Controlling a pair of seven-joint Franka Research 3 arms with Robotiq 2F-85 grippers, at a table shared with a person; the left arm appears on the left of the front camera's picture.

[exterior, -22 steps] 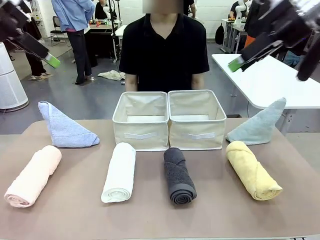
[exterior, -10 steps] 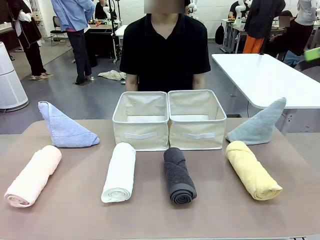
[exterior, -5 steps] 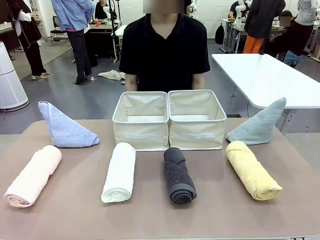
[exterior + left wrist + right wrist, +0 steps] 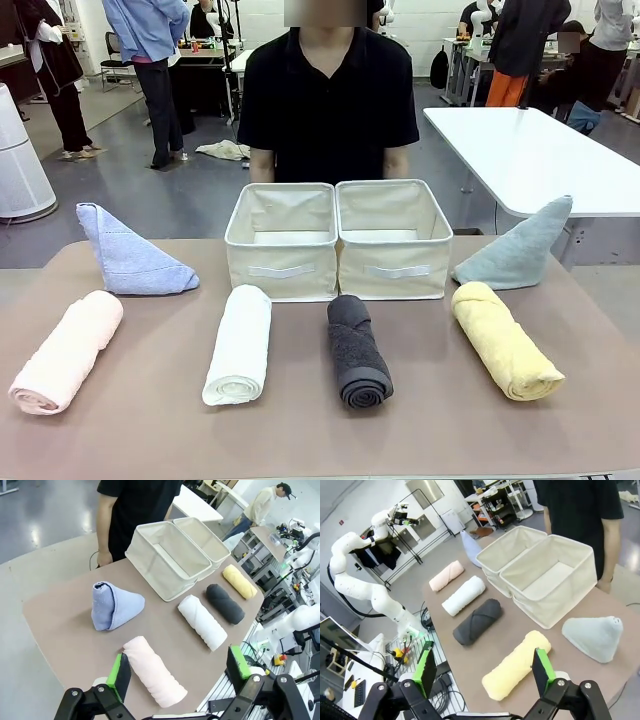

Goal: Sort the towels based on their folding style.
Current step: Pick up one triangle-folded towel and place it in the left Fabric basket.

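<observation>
Sorting not begun: six towels (image 4: 240, 345) lie on the table (image 4: 300, 440), both bins (image 4: 281, 255) empty. Left gripper (image 4: 179, 672) and right gripper (image 4: 485, 666) hover with jaws apart, holding nothing.

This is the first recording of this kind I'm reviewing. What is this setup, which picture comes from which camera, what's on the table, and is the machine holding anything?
It is a two-armed robot sharing a table with a person who stands at the far side. The front picture comes from a fixed camera between the arms, looking across the table. The other two come from a camera on each wrist, looking along that arm's green-padded fingers. The left fingers and right fingers are both spread open and hold nothing.

On the table, a near row holds a pink roll, white roll, dark grey roll and yellow roll. Behind them are a blue triangle fold at the left, a pale teal-grey triangle fold at the right, and two cream bins side by side in the middle. All six towels lie outside the bins.
</observation>
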